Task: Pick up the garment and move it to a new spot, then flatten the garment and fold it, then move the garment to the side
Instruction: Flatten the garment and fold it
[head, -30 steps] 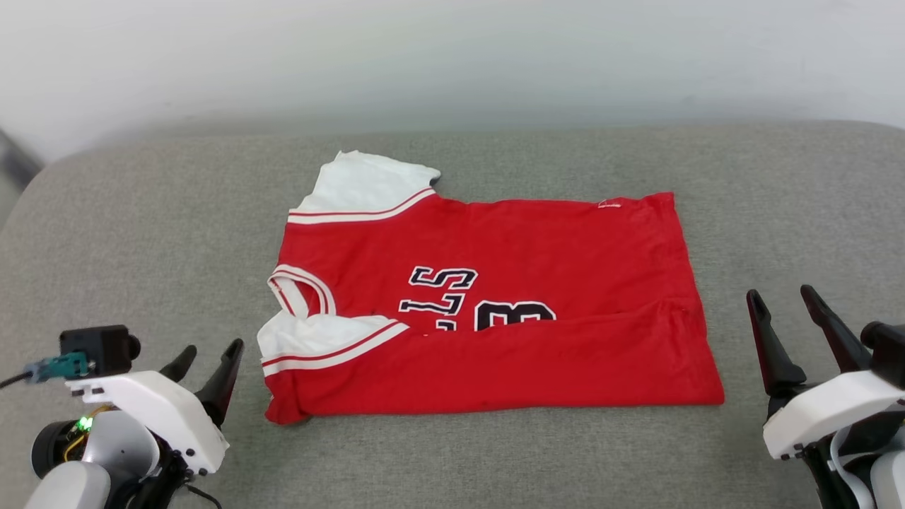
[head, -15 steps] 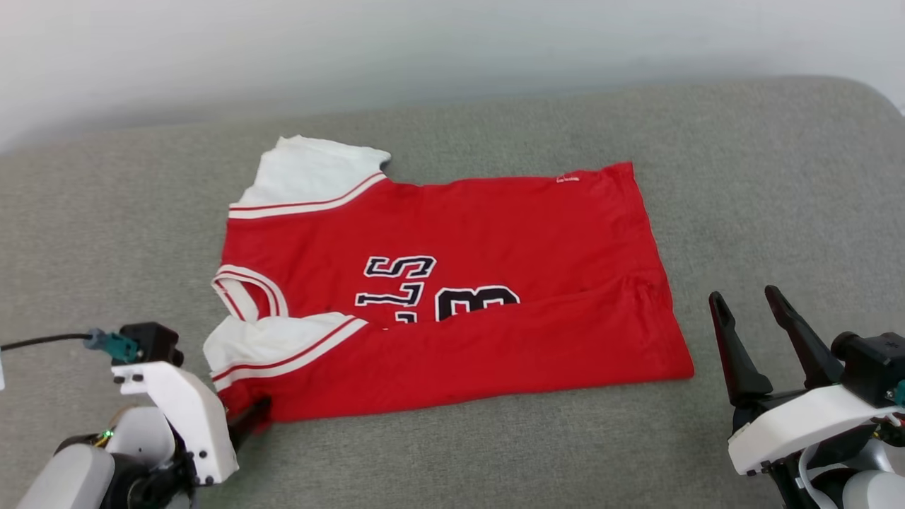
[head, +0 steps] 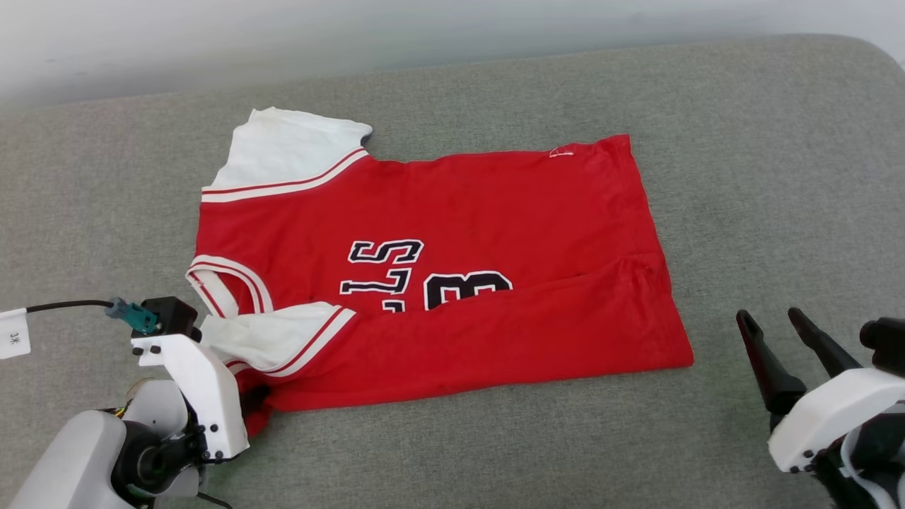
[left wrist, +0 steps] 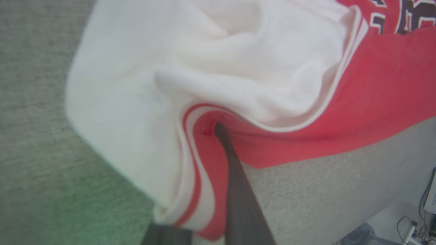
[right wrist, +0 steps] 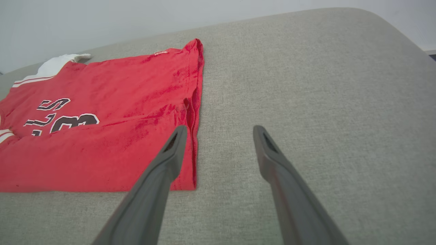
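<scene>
The garment point(head: 452, 212) lies spread on a grey cushion, collar to the left, with its near long edge folded over the black lettering. My left gripper point(head: 254, 399) is shut on the near-left corner, where the white sleeve bunches up. In the left wrist view, red hem and white sleeve of the garment point(left wrist: 340, 102) wrap around the left gripper point(left wrist: 213, 136); one finger is hidden under the cloth. My right gripper point(head: 769, 318) stands open just right of the garment's near-right corner, touching nothing. The right wrist view has the right gripper point(right wrist: 220, 129) open beside the hem of the garment point(right wrist: 102, 136).
The grey cushion point(head: 778, 177) runs wide to the right of the shirt and curves off at its far right corner. A pale wall point(head: 424, 35) rises behind it. A cable with a teal plug point(head: 131, 314) sits on my left wrist.
The camera has turned and dipped. My left gripper went down onto the garment's near-left corner and shut on it, bunching the near sleeve. The right gripper stays open.
</scene>
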Robot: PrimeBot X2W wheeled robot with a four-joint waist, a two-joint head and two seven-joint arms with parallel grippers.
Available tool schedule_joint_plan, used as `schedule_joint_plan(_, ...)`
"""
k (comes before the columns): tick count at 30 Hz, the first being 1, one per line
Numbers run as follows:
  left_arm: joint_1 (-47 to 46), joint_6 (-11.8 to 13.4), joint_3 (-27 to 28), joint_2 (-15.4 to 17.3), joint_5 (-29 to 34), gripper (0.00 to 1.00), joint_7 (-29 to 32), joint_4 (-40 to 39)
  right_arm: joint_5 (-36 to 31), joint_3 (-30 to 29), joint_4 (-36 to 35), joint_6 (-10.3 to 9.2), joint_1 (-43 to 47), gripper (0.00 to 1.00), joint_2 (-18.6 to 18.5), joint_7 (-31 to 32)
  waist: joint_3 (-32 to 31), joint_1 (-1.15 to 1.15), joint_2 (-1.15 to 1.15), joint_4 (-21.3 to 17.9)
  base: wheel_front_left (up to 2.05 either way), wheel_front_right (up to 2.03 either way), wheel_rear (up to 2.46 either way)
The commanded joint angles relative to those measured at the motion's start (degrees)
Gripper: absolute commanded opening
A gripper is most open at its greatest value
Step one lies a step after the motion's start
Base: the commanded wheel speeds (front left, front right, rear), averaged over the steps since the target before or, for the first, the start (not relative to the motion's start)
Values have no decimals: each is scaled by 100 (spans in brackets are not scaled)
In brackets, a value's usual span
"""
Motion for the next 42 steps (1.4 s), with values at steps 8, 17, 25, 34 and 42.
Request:
schedule_joint_plan(8,64,-102,-280,-191,161,0,-141,-171,521,-120,344,-4,-411,100,-514,2011,5,1,0,259,0,0,0)
schedule_joint_plan(17,-154,48,-286,-76,431,0,-274,-939,666,284,1300,-4,-1258,100,-326,2997,233,1,0,691,0,0,0)
schedule_joint_plan(25,-224,66,-340,-98,497,0,-312,-1173,886,766,2397,-1,-1487,15,30,3254,327,1,0,837,0,0,0)
schedule_joint_plan(34,8,63,-271,-39,391,0,-392,-1174,1095,1000,2311,5,-1641,0,-353,3019,51,1,0,750,0,0,0)
schedule_joint_plan(42,367,138,-102,49,255,0,-535,-1323,1165,1246,1774,3,-1558,0,-663,2856,-482,1,0,659,0,0,0)
